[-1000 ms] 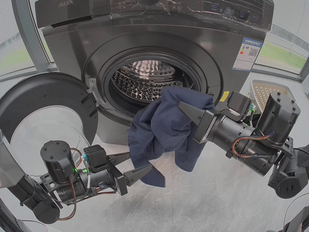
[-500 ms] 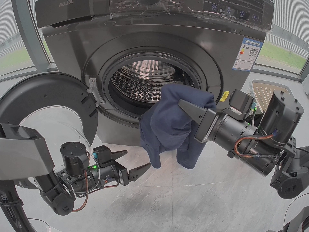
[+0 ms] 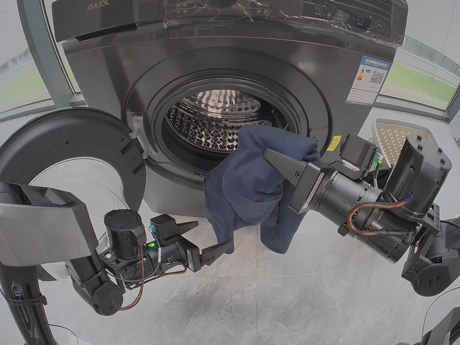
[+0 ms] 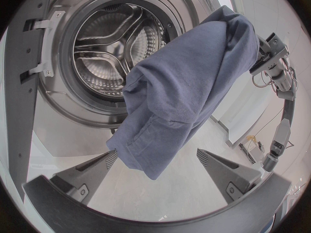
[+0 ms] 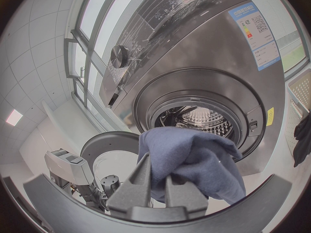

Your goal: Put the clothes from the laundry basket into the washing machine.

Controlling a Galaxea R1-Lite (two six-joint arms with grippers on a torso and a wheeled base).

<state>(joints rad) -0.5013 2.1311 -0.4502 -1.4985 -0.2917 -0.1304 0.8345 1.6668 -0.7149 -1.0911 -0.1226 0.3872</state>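
Observation:
A navy blue garment (image 3: 249,183) hangs from my right gripper (image 3: 275,158), which is shut on its upper fold just in front of the washing machine's open drum (image 3: 215,116). In the right wrist view the gripper (image 5: 158,169) pinches the garment (image 5: 194,159) below the drum opening (image 5: 197,117). My left gripper (image 3: 207,240) is open, low near the floor, under the garment's lower left hem. In the left wrist view the garment (image 4: 188,81) dangles between the open fingers (image 4: 97,169), its hem brushing one of them.
The washer's round door (image 3: 72,154) is swung open to the left, beside the left arm. A white laundry basket (image 3: 402,135) stands at the right of the machine, with a dark garment (image 5: 303,143) over its rim. Pale floor (image 3: 268,293) lies in front.
The garment's long tail, which hung down at the left gripper, has drawn up and now ends higher. The left arm has repositioned, its gripper now slightly right under the hem. The right gripper barely moved.

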